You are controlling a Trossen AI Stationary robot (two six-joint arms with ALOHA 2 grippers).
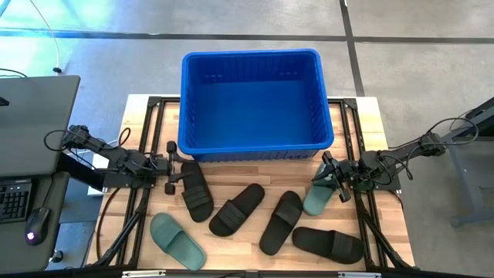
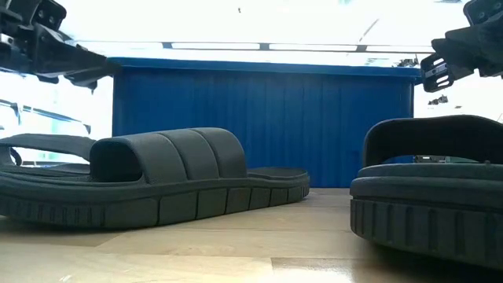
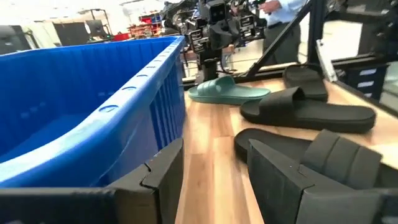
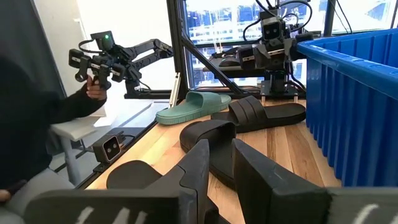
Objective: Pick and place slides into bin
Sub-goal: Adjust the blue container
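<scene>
The blue bin [image 1: 251, 100] stands at the table's far middle. Four black slides [image 1: 195, 189] [image 1: 237, 208] [image 1: 281, 222] [image 1: 328, 243] lie sole-down in front of it. One green slide [image 1: 176, 241] lies near the front left. The other green slide [image 1: 315, 199] lies at the right, its far end under my right gripper. My left gripper [image 1: 170, 167] is open, off the bin's near left corner, beside the leftmost black slide [image 3: 323, 162]. My right gripper [image 1: 332, 176] is open with a narrow gap [image 4: 225, 165] and hangs at about bin-rim height [image 2: 440, 67] above the green slide.
The bin's near wall [image 3: 124, 118] is close beside my left gripper. A black frame borders the wooden table [image 1: 231, 174]. A person's dark sleeve and a hand holding a control handle [image 4: 93, 68] show past the table's near side. A desk with a keyboard [image 1: 15, 197] stands to the left.
</scene>
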